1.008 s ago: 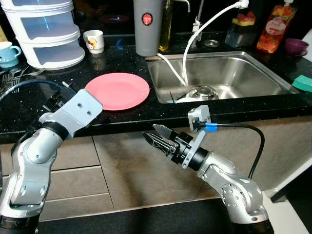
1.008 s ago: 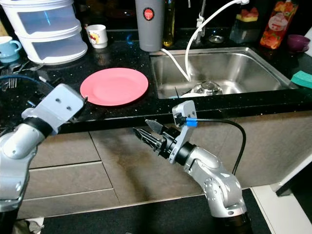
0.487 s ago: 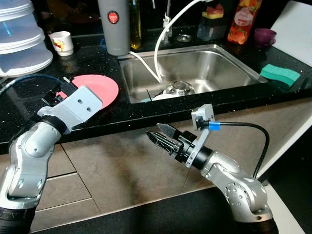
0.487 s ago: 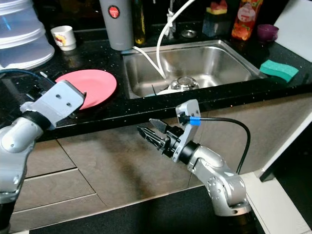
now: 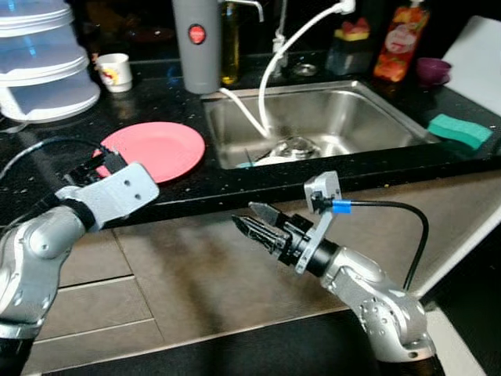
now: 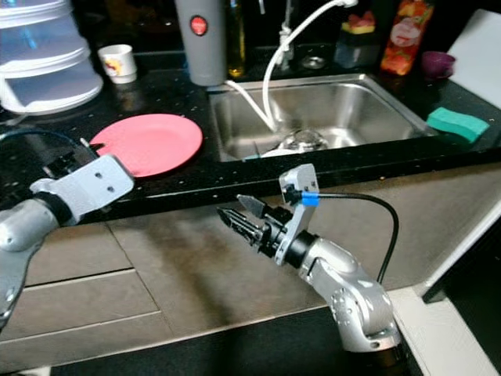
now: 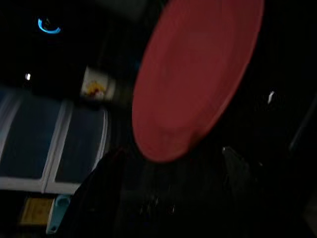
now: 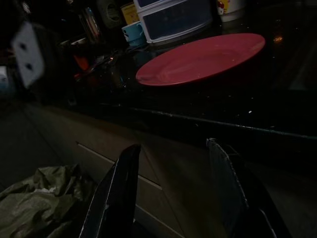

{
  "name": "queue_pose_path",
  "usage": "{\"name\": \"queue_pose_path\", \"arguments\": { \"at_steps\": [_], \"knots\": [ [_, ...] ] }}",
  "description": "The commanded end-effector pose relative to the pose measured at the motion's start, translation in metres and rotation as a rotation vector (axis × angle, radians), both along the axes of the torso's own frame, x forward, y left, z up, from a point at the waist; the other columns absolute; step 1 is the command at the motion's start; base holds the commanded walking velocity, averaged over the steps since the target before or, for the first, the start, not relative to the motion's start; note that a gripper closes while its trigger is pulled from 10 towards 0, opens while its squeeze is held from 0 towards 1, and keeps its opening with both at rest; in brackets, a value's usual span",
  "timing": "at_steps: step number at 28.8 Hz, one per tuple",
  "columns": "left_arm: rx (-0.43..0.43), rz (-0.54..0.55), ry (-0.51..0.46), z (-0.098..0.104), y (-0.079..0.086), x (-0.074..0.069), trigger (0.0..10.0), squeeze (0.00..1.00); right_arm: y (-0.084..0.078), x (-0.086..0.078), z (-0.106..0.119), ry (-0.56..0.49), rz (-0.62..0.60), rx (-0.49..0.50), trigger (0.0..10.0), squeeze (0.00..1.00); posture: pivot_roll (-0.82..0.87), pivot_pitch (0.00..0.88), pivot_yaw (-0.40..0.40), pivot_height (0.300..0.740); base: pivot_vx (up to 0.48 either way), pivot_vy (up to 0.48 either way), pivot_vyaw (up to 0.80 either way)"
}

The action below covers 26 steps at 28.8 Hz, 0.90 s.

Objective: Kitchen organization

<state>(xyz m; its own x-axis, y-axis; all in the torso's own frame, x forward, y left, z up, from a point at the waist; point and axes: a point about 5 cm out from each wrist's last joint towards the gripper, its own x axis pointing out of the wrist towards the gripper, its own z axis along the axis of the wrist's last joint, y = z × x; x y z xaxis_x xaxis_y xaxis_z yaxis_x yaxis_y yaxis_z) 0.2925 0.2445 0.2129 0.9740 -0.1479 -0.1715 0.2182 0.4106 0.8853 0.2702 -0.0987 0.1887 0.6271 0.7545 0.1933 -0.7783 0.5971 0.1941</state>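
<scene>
Pink plate [image 5: 153, 150]: round, plain, coral-pink, lying flat on the black speckled counter [image 5: 55, 168], just left of the steel sink [image 5: 368, 117]. Left gripper [image 7: 168, 198] is over the counter's near edge, just short of the plate's near rim, fingers spread, holding nothing. Right gripper [image 5: 252, 223] hangs below counter level before the cabinet fronts [image 5: 188, 274], fingers parted, empty.

Counter layout, viewed from my head camera

The plate [image 5: 153, 149] lay on the counter [image 5: 47, 168], left of the sink [image 5: 329, 117]. Behind the plate stood the mug [image 5: 115, 72], with the drawer unit [image 5: 43, 66] to its left and the tall canister [image 5: 197, 45] to its right. The sponge [image 5: 459, 130] lay right of the sink. My right gripper [image 5: 252, 223] hung below the counter edge, before the cabinet fronts [image 5: 196, 266]; my left gripper [image 5: 98, 166] sat at the plate's near-left rim.
</scene>
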Motion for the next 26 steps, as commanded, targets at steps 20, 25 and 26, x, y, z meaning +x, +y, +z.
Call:
{"name": "queue_pose_path", "arguments": {
  "at_steps": [20, 25, 26],
  "knots": [
    [0.122, -0.109, 0.094, -0.021, 0.000, 0.025, 10.0, 0.00, -0.007, -0.004, 0.006, -0.019, -0.027, -0.023, 10.0, 0.00, 0.02, 0.000, 0.027, 0.740, 0.000, 0.000, 0.00],
    [0.127, -0.150, 0.094, -0.022, -0.004, 0.034, 10.0, 0.00, -0.010, -0.006, 0.007, -0.018, -0.040, -0.030, 10.0, 0.00, 0.01, 0.007, 0.026, 0.740, 0.000, 0.000, 0.00],
    [0.126, -0.157, 0.091, -0.021, -0.005, 0.036, 10.0, 0.00, -0.011, -0.007, 0.007, -0.018, -0.040, -0.031, 10.0, 0.00, 0.01, 0.010, 0.025, 0.740, 0.000, 0.000, 0.00]
  ]
}}
